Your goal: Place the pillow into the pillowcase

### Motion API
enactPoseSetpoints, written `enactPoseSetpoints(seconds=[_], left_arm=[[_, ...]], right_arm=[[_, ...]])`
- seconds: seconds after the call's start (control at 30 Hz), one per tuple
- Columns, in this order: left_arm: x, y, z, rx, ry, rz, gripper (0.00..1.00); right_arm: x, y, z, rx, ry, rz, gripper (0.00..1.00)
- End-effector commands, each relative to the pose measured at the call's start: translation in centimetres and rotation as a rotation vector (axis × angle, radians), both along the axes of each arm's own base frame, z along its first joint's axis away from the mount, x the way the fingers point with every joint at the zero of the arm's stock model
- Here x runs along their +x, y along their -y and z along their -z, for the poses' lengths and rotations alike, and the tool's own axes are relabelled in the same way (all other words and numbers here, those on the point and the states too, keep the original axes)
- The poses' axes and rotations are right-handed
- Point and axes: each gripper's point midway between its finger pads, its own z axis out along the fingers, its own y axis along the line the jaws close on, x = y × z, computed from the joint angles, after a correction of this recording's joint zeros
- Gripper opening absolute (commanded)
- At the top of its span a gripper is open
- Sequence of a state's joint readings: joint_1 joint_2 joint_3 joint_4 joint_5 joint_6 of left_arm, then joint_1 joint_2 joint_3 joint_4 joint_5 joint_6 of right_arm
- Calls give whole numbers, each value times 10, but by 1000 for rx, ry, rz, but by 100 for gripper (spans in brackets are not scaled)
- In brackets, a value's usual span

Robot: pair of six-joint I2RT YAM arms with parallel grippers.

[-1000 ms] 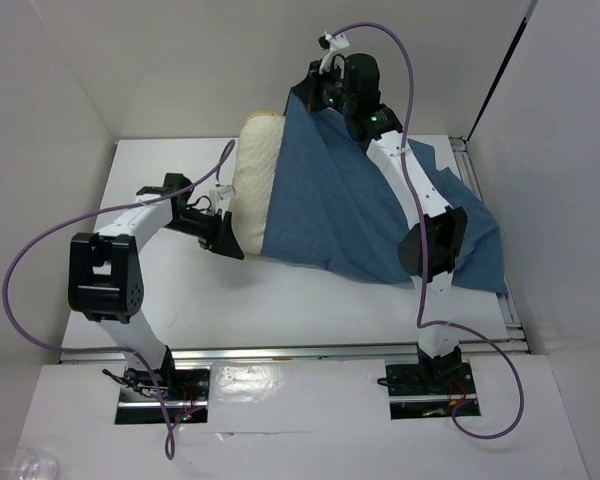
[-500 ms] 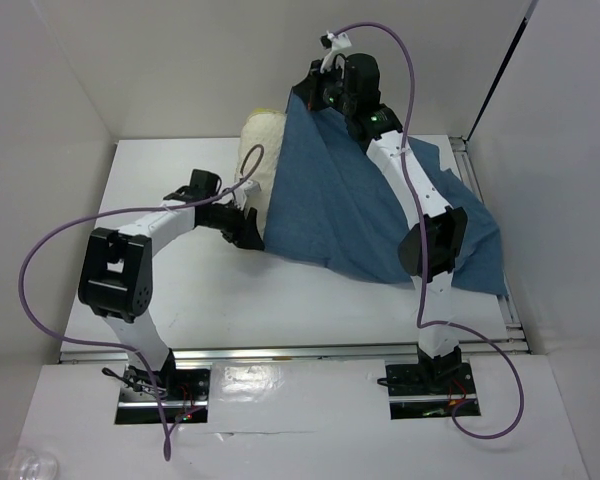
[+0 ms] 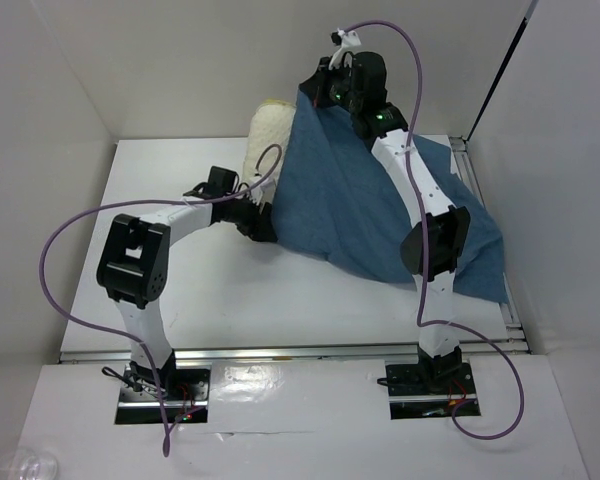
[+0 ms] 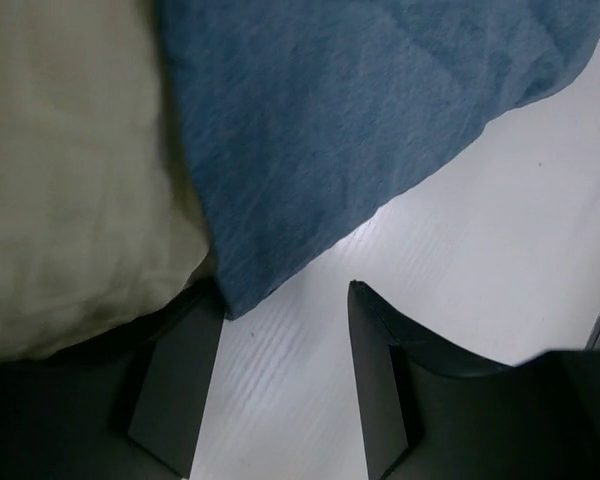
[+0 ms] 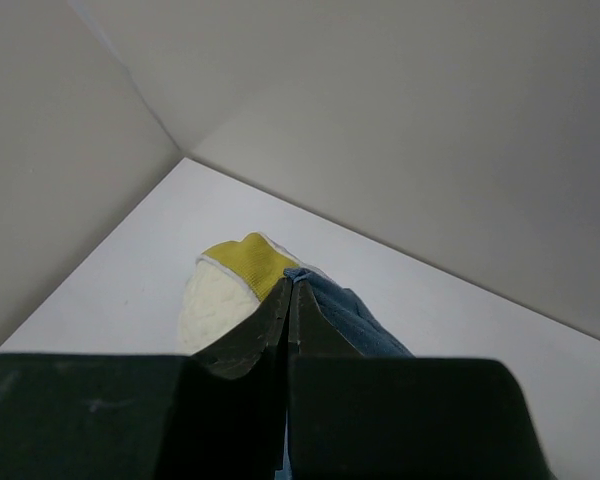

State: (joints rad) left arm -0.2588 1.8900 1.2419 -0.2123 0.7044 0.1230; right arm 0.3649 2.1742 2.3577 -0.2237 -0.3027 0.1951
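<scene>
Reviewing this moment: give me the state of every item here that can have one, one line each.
pillow: partly covered by the pillowcase, its left side exposed.
pillowcase: wrinkled, draped over the pillow, one edge lifted high.
left gripper: open, low beside the pillowcase's near corner, nothing between its jaws.
right gripper: shut on the pillowcase's edge, raised.

On the table (image 3: 180, 295) the pillow (image 3: 265, 132) lies far back, its right part covered by the pillowcase (image 3: 345, 200).
</scene>
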Motion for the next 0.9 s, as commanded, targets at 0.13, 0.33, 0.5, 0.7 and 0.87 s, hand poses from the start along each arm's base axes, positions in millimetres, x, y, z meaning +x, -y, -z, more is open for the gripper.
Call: enactPoseSetpoints(seconds=[0.13,0.33,0.5,0.7,0.87], left_arm=[[-2,48,-10,-76,23,105,62],[-12,60,-10,-61,-4,138,2],[-10,22,-5,89,63,18,0],[15,-41,-68,168,244,-201,0],[50,-99,-138,264,425,-440,0]], right_arm=[[-12,3,-83,112,204,-22,0],[-12,3,-83,112,203,-22,0],[-7,21,-89,103,220,9,0],[-6,51,-105,99,254,55,0],[-11,64,-112,100,264,73,0]])
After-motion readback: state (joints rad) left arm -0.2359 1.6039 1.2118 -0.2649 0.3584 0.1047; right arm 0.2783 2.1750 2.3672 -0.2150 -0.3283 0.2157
